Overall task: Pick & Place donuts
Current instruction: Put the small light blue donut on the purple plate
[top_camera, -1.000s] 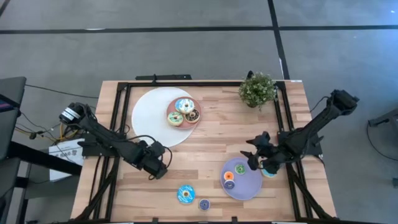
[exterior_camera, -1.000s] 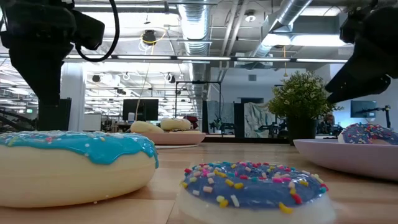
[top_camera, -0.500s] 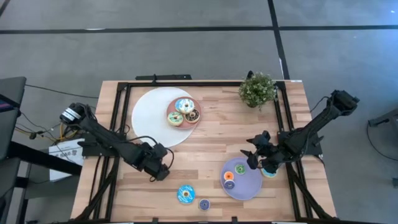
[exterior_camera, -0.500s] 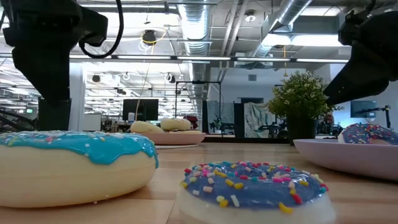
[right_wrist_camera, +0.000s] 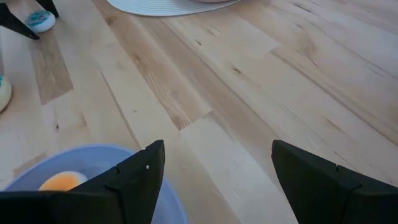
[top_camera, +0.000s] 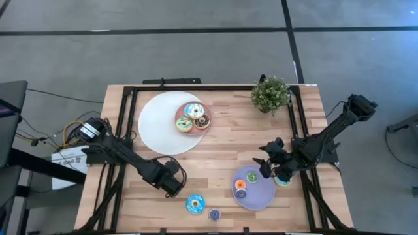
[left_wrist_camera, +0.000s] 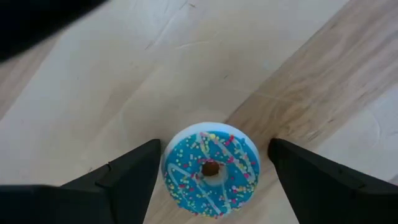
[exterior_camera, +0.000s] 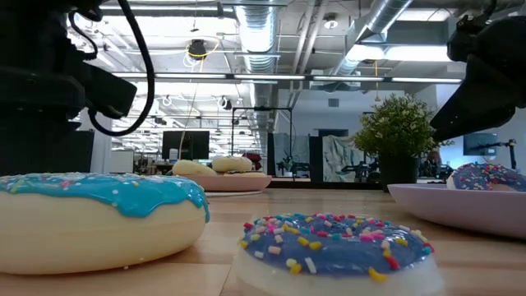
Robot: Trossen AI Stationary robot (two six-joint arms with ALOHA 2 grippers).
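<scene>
Wooden table (top_camera: 215,153) fills the middle of the high view, with gray floor around it. At lower left of this view my left gripper (top_camera: 174,188) sits just beside the blue donut (top_camera: 195,204), up and to the left of it; in the left wrist view its fingers (left_wrist_camera: 127,171) are spread wide, the blue donut (left_wrist_camera: 210,168) lying between them but not touching. My worry is that if I descend a little off centre, one finger lands on the icing and pushes the ring away toward the small purple donut (top_camera: 214,214) beside it. Compared with one second ago, the left arm has moved down and right toward this donut. At right, the right gripper (top_camera: 269,162) has not moved; it hangs, fingers apart and empty, at the upper right rim of the lavender plate (top_camera: 261,196), which holds three small donuts.
</scene>
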